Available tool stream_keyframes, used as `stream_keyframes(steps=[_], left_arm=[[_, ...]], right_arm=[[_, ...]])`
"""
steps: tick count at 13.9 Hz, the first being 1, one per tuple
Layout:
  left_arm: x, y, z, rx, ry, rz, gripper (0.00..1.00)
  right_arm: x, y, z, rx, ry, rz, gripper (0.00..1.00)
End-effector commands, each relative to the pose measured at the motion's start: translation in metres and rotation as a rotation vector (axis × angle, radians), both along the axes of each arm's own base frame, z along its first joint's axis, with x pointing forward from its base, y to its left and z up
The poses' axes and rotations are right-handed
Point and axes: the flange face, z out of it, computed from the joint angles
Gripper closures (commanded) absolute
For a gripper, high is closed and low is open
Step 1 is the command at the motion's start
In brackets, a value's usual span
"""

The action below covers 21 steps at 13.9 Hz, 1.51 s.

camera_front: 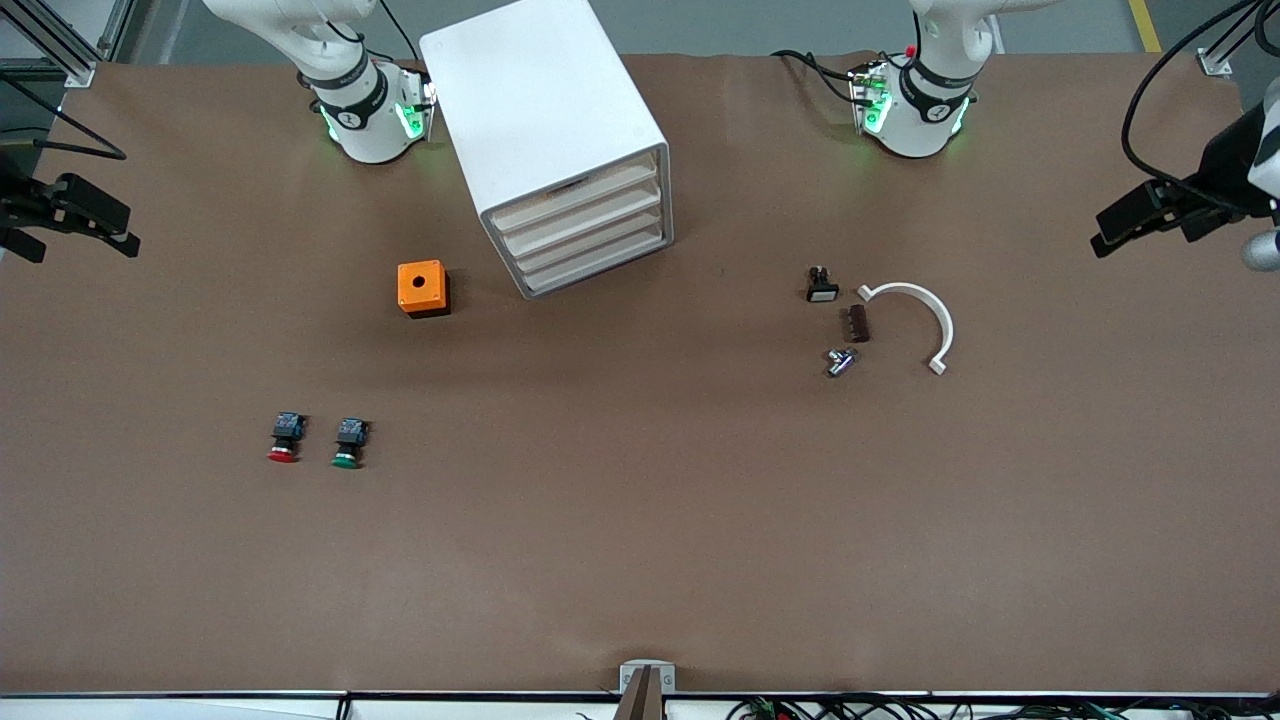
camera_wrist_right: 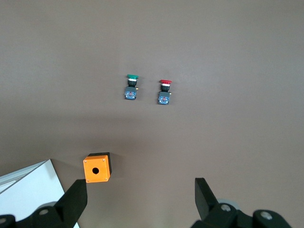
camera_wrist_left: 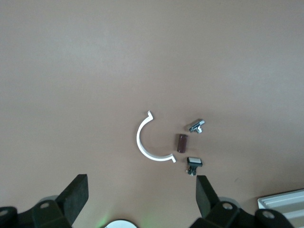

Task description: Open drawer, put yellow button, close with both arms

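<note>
The drawer [camera_front: 580, 195] is sitting shut at the top of its stack of four, its cream front lining up with the three below, in the white cabinet [camera_front: 545, 110] that is standing angled on the table [camera_front: 640, 560] between the two arm bases. Just beside the cabinet, toward the right arm's end, an orange box [camera_front: 422, 288] with a round hole in its top is resting. Nearer the front camera, a red-capped button [camera_front: 285, 438] and a green-capped button [camera_front: 349, 443] are lying side by side (caps pointing toward the camera). Toward the left arm's end, a small black part with a white cap [camera_front: 822, 285], a brown block [camera_front: 859, 323], a silvery metal piece [camera_front: 840, 361] and a white curved clip [camera_front: 915, 320] are clustering close together. The right gripper [camera_front: 128, 232] is hovering over the right arm's end of the table, fingers spread wide and holding nothing. The left gripper [camera_front: 1105, 232] is hanging over the left arm's end, likewise released and empty.
</note>
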Motion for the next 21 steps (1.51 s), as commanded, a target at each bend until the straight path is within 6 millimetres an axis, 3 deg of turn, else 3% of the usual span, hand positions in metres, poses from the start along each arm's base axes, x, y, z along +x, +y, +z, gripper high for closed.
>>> stream_keyframes(steps=[1, 6, 12, 21], left_arm=[[-0.016, 0.014, -0.003, -0.013, -0.027, -0.041, 0.00], [-0.015, 0.017, -0.002, -0.009, -0.051, -0.059, 0.00], [-0.016, 0.001, -0.007, -0.012, -0.037, -0.067, 0.00], [-0.019, -0.002, -0.005, -0.010, 0.003, -0.015, 0.00]], right_arm=[[0.003, -0.001, 0.005, -0.015, -0.001, 0.001, 0.00], [0.003, 0.000, 0.005, -0.013, -0.001, 0.002, 0.00], [0.003, -0.001, 0.005, -0.015, -0.001, 0.002, 0.00], [0.003, -0.003, 0.005, -0.015, -0.001, -0.001, 0.00]])
